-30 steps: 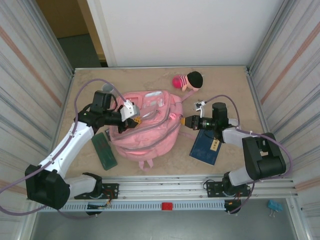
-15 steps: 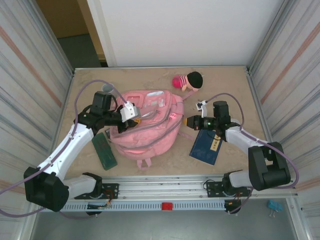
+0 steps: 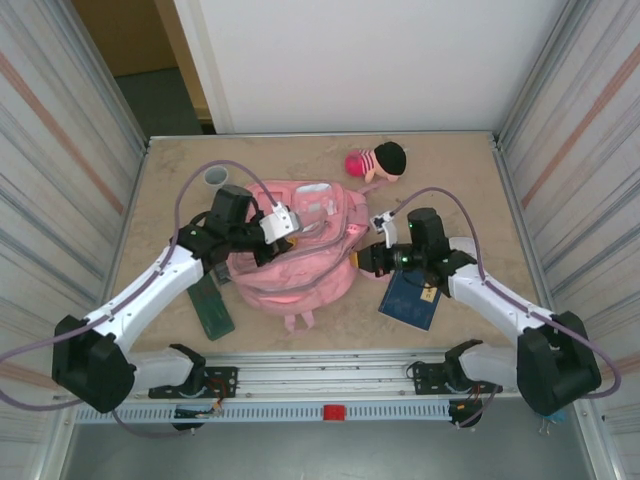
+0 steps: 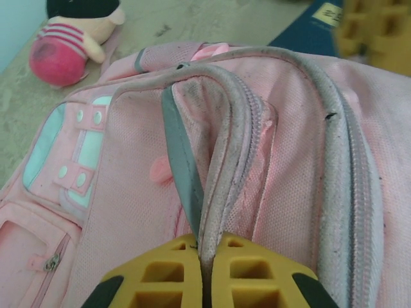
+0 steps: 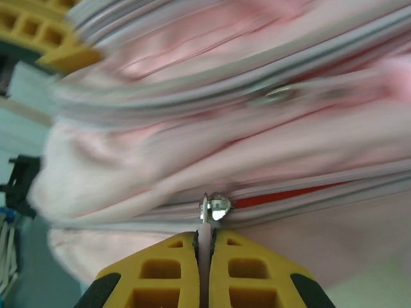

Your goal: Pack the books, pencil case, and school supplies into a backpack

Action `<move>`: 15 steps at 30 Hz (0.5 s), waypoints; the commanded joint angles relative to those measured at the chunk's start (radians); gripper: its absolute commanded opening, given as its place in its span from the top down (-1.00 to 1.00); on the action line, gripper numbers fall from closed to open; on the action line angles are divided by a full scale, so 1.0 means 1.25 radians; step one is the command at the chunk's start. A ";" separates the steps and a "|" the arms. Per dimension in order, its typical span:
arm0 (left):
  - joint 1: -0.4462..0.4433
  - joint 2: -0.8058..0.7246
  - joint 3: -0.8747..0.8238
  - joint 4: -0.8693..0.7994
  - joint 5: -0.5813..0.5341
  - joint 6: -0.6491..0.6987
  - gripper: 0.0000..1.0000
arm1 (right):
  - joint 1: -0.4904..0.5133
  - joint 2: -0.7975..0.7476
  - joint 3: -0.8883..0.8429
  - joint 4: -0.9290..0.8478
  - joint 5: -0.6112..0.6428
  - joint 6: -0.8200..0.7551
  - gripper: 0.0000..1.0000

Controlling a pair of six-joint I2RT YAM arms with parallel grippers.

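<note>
A: Right gripper (image 5: 204, 247)?
B: Clamped tight on the zipper pull (image 5: 204, 226), with the slider (image 5: 217, 206) just past its tips. A red strip shows in the teeth beside the slider, so that stretch looks parted.
A: Left gripper (image 4: 204, 266)?
B: Pinched shut on the grey trim (image 4: 182, 160) of the backpack (image 3: 300, 285), lifting that edge into a ridge ahead of its tips.
A: What has changed in the last second?
B: Right gripper has slid with the pull round the bag's corner, toward the arm bases, and its arm has unfolded. Left gripper has shifted across the top toward the right one. The two now sit closer, with the bag bunched between them.
A: Meaning?
B: My read: the main zipper is being run open, with the left side bracing. Partway at best, nothing packed yet.
A: Book?
B: Dark blue book (image 3: 408, 300) flat on the table (image 3: 470, 170), just behind the right gripper, partly under its wrist, outside the backpack.
A: Pencil case?
B: Dark green flat one, likely the pencil case (image 3: 215, 312). It's behind the left gripper, under its forearm. Touching the bag's edge or just beside it, can't tell which.
A: Farther out?
B: Plush doll (image 3: 376, 160) beyond both grippers, well apart, off the bag's far corner.
</note>
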State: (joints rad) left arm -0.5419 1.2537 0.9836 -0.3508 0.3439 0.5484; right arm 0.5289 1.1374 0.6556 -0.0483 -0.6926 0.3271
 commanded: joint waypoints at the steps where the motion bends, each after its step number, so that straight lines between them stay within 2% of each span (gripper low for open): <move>1: -0.021 0.018 0.030 0.109 -0.150 -0.103 1.00 | 0.094 -0.049 0.057 -0.069 0.038 -0.024 1.00; 4: -0.027 0.033 0.042 0.114 -0.165 -0.126 1.00 | 0.190 -0.064 0.077 -0.104 0.092 -0.002 1.00; 7: -0.028 0.036 0.040 0.140 -0.134 -0.147 1.00 | 0.274 -0.064 0.086 -0.101 0.160 0.036 1.00; 8: -0.028 0.035 0.037 0.149 -0.116 -0.147 1.00 | 0.294 -0.061 0.089 -0.103 0.190 0.052 0.80; 11: -0.027 0.023 0.025 0.169 -0.042 -0.126 1.00 | 0.295 -0.084 0.078 -0.113 0.258 0.119 -0.06; 13: -0.028 0.009 0.011 0.180 0.009 -0.099 1.00 | 0.256 -0.137 0.054 -0.107 0.308 0.191 -0.33; 15: -0.025 -0.002 -0.005 0.190 0.054 -0.069 1.00 | 0.180 -0.194 0.007 -0.060 0.306 0.321 -0.58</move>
State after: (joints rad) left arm -0.5819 1.2949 0.9806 -0.2348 0.3031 0.4267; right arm 0.8440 0.9924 0.7097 -0.1696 -0.3878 0.5133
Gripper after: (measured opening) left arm 0.075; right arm 0.759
